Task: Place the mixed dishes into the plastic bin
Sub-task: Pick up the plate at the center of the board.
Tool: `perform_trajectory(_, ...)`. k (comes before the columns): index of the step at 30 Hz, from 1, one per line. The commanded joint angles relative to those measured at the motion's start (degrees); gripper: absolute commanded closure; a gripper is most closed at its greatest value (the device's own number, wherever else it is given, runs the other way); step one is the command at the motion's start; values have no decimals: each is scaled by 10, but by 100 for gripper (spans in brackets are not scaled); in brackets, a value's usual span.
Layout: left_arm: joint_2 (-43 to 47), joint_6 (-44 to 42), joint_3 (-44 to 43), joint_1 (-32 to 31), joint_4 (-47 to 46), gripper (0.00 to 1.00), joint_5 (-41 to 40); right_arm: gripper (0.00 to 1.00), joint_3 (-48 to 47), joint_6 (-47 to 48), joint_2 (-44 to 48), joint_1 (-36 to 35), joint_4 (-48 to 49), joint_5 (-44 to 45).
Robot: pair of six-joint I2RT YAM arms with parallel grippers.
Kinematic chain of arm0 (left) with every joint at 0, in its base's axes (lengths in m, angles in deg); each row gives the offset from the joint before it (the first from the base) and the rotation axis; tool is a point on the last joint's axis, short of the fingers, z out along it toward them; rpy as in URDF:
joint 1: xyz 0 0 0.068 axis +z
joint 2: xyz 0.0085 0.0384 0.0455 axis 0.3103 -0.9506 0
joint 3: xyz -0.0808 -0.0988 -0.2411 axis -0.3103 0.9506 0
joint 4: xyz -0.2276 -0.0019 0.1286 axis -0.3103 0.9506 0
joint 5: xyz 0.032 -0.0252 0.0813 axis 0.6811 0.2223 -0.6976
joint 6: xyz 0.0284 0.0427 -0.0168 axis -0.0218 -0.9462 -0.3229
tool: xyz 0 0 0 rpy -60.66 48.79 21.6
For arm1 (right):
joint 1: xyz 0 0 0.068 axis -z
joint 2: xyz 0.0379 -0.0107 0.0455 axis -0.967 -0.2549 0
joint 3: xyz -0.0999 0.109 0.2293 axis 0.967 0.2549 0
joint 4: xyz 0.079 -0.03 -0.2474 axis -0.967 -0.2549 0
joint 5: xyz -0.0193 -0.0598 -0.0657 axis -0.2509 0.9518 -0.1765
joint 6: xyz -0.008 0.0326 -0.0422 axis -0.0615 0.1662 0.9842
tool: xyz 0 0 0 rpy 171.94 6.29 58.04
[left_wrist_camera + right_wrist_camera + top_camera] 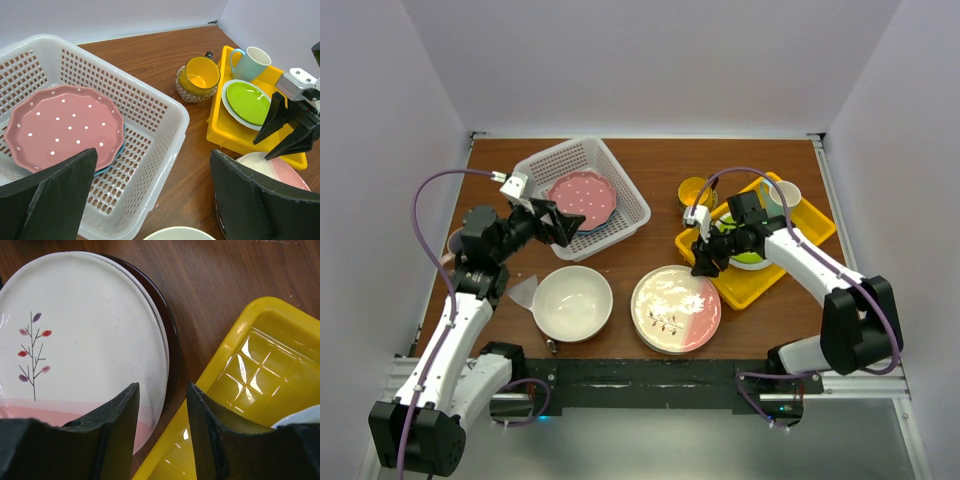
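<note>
Step in hand: pickup of cream-pink plate [85,340], atop dark bowl [171,327] beside yellow tray [250,365]. Right gripper [162,390] jaws half-parted astride rim; grasp cannot be told. Left gripper [152,155] jaws released at plastic bin [165,115]. Next, by judgement: pinch rim, lift, carry to bin.

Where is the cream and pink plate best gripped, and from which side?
Grip the cream and pink plate at its right rim, coming from above, beside the yellow tray. It lies flat on a dark bowl, so its edge stands off the table and a finger could probably slip under. The right end effector hangs there.
</note>
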Motion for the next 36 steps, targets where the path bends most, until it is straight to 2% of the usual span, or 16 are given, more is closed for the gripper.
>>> perform_trajectory(1, -1, -4, 0, -2, -24, 0, 11, 55, 1, -12, -10, -5, 18, 12)
perform_trajectory(18, 0, -4, 0, -2, -24, 0, 12, 65, 2, -4, -36, -15, 6, 18)
perform_trajectory(25, -1, -3, 0, -2, -24, 0, 12, 78, 0, -10, -32, -15, 10, 26)
perform_trajectory(32, -5, -3, 0, -2, -24, 0, 13, 99, -3, -18, -11, -15, 17, 22)
perform_trajectory(36, -6, -2, 0, -1, -25, 0, 16, 100, -5, -20, 2, -15, 17, 13)
